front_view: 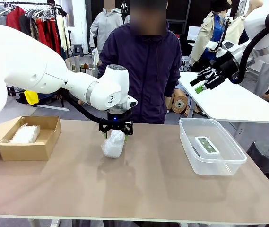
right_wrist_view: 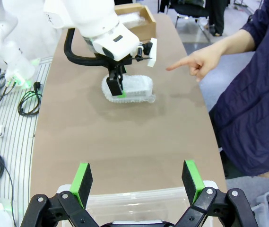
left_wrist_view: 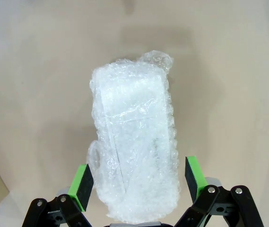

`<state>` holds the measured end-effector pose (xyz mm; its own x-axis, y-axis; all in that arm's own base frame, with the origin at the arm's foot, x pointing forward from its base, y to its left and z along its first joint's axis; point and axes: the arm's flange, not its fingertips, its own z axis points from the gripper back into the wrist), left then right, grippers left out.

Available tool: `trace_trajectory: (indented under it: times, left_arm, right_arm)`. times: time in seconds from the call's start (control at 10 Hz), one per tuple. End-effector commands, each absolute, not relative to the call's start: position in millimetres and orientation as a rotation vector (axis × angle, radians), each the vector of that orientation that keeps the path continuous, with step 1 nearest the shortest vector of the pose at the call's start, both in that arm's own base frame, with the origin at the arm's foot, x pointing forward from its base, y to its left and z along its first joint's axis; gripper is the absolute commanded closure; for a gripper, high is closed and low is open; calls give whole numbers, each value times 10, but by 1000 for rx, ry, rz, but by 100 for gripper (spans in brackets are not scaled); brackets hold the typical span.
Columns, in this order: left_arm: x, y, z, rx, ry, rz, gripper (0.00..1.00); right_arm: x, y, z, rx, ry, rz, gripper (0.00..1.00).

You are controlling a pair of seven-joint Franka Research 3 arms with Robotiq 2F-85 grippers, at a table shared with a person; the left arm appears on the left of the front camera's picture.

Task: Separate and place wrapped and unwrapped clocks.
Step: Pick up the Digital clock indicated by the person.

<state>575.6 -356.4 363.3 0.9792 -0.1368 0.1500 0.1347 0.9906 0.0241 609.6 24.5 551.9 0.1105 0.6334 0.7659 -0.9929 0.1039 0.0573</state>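
far left on the table (front_view: 139, 189), the cardboard box (front_view: 28, 139) sits open with one wrapped clock (front_view: 24, 134) lying inside it. moving right, the left arm reaches in over the middle of the table, and the left gripper (front_view: 116, 130) is pointed straight down over the second wrapped clock (front_view: 113, 144), which lies flat on the tabletop near the far edge. from the left wrist, that bundle (left_wrist_view: 134, 146) runs lengthwise up between the two green pads (left_wrist_view: 83, 185), one on either side; the jaws are spread wide, each pad just beside the wrap with no squeeze showing, and whether they touch it is hard to tell. the right wrist view shows the same bundle (right_wrist_view: 128, 90) lying on the brown surface with one finger of the left gripper (right_wrist_view: 117, 87) down at its side. there, the person's hand (right_wrist_view: 201, 61) points a finger toward the bundle from the side, well apart from it. the person (front_view: 146, 71) stands behind the table in a dark jacket. further right, the tub (front_view: 212, 146) rests on the table with the bare clock (front_view: 206, 144) lying flat inside, screen up. far right, the right gripper (front_view: 201, 81) hangs high above the table's right end, jaws wide apart and empty; its wrist view shows both green pads (right_wrist_view: 82, 177) open over the tub's rim (right_wrist_view: 139, 196).
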Motion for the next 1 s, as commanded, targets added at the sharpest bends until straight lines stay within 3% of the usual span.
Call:
trace_trajectory:
  times: [0.0,0.1,0.2,0.6,0.7,0.9]
  left_arm:
    - [5776,-3583,3506,25,-134,-114,0]
    - [5780,-3592,3413,19,-116,-112,0]
    - [5777,-3607,3379,64,-135,-124,10]
    - [5752,-3629,3447,151,-141,-136,88]
    - [5738,-3641,3503,161,-145,-151,100]
    - [5683,-3680,3711,166,-139,-228,100]
  right_arm:
    - [6072,254,5536,677,-668,1345,0]
    - [6072,254,5536,677,-668,1345,0]
    - [6072,254,5536,677,-668,1345,0]
    - [6072,254,5536,677,-668,1345,0]
    - [6072,254,5536,677,-668,1345,0]
    - [6072,254,5536,677,-668,1345,0]
